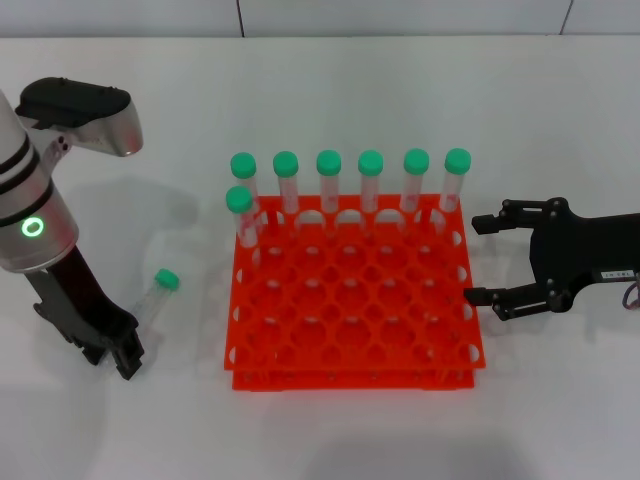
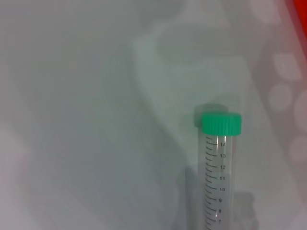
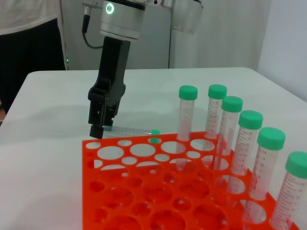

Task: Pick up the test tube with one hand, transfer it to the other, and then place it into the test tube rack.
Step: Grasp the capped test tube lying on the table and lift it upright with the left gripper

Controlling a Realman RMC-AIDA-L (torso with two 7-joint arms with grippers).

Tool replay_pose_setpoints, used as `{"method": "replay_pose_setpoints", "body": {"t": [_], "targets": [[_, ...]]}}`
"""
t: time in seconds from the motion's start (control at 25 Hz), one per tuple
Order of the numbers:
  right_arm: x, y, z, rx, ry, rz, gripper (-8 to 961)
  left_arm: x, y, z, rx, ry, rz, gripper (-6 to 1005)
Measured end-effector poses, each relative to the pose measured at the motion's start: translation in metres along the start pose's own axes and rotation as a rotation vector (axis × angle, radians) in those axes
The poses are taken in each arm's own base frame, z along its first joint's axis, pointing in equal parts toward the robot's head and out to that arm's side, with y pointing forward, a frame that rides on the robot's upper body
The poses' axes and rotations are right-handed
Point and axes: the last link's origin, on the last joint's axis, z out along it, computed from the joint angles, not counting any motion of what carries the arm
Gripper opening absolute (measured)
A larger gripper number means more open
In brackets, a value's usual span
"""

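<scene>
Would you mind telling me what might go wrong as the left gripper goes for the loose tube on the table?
1. The test tube lies flat on the table; being round, it may roll if the left gripper, down at its base end, nudges it.
2. The test tube rack sits close by, so a sideways swing could bump it.
3. The right gripper waits open beside the rack, crowding any handover.

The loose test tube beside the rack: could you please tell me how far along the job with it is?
Barely begun. Done: seven capped tubes already stand in the test tube rack. Under way: the test tube lies on the table, and the left gripper is down at its base end; grip not clear. Left: lifting it, passing it to the open right gripper beside the rack, and racking it.
</scene>
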Motion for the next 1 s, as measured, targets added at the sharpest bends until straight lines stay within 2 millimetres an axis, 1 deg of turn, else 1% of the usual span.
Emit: {"method": "replay_pose_setpoints", "body": {"t": [0.08, 0.16, 0.44, 0.52, 0.6, 0.76, 0.8, 0.84, 0.88, 1.0], "targets": [[0.0, 0.0, 0.0, 0.0, 0.0, 0.0, 855, 0.0, 0.0, 0.001, 0.013, -0.004, 0.004, 488], [0.0, 0.0, 0.0, 0.001, 0.0, -0.001, 855, 0.001, 0.0, 0.001, 0.022, -0.008, 0.007, 421], [0.001, -0.001, 0.0, 0.01, 0.004, 0.0, 854, 0.001, 0.002, 0.003, 0.032, -0.016, 0.008, 289], [0.001, -0.001, -0.001, 0.012, 0.005, 0.002, 854, 0.005, 0.003, -0.002, 0.037, 0.01, 0.014, 251], [0.002, -0.001, -0.001, 0.013, 0.006, 0.0, 854, 0.008, 0.006, -0.008, 0.042, 0.035, 0.025, 213], [0.001, -0.001, -0.002, 0.015, 0.007, 0.001, 854, 0.009, 0.01, -0.027, 0.065, 0.092, 0.037, 198], [0.001, -0.001, -0.002, 0.015, 0.007, 0.002, 854, 0.009, 0.01, -0.027, 0.065, 0.092, 0.037, 195], [0.001, -0.001, -0.002, 0.015, 0.007, 0.002, 854, 0.01, 0.01, -0.041, 0.088, 0.145, 0.044, 191], [0.001, -0.001, -0.002, 0.016, 0.007, 0.003, 854, 0.01, 0.01, -0.044, 0.093, 0.157, 0.044, 192], [0.001, -0.002, -0.002, 0.017, 0.007, 0.004, 854, 0.008, 0.008, -0.066, 0.128, 0.246, 0.042, 194]]}}
